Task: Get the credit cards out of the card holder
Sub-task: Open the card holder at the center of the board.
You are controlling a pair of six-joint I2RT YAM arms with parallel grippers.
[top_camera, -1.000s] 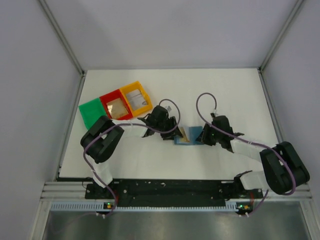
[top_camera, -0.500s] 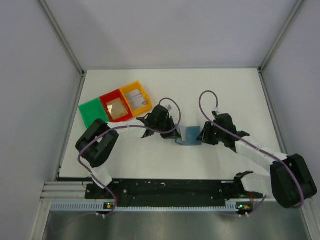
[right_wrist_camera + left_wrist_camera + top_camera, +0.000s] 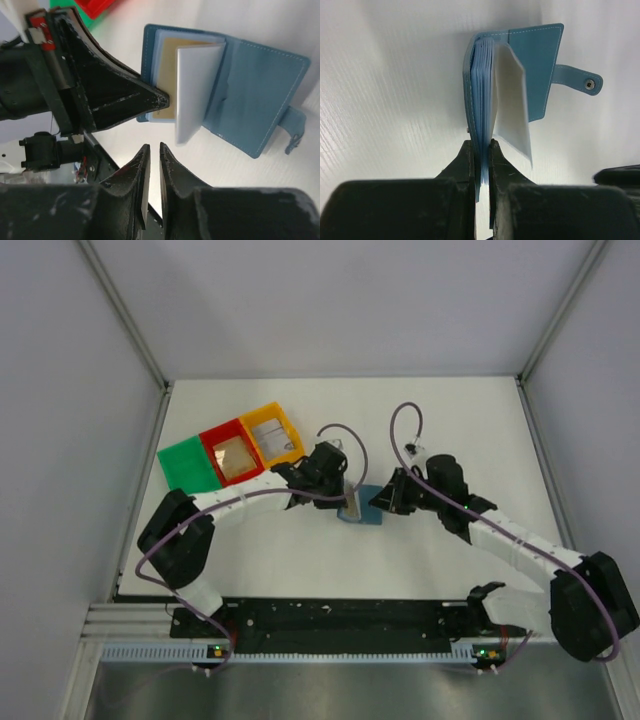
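1. Fingers (image 3: pixel 465 165) of the left gripper (image 3: pixel 481 150) are pressed nearly together. They pinch the near edge of the card holder (image 3: pixel 540 65), clamping one blue cover panel along with the stack of paler pockets.
2. The holder stands on edge and runs straight out from those fingertips, opened like a book. The free panel swings out to the right of the fingers.
3. A strap with a snap (image 3: pixel 580 82) sticks out from the free panel, at the far right of the fingers.
4. One white leaf (image 3: pixel 512 105) fans off the stack just right of the clamped fingers. It is blurred, so it could be a card or a sleeve; I cannot tell which.
5. The fingers (image 3: pixel 137 170) of the right gripper (image 3: pixel 154 147) are close together with only a slim gap. Nothing sits in that gap and they touch nothing.
6. In the right wrist view the holder lies ahead of and to the right of those fingertips. The white leaf's lower edge is just past the tips, not touching.
7. A tan card (image 3: pixel 172 65) shows in the front pocket, beyond the right fingertips and beside the left gripper's tip.
8. In the top view the holder is held up off the table (image 3: pixel 450 420) between the two grippers, touching the left one.
9. Green tray (image 3: pixel 190 465), red tray (image 3: pixel 232 453) and yellow tray (image 3: pixel 273 435) sit in a row behind the left fingers, well apart from the holder.
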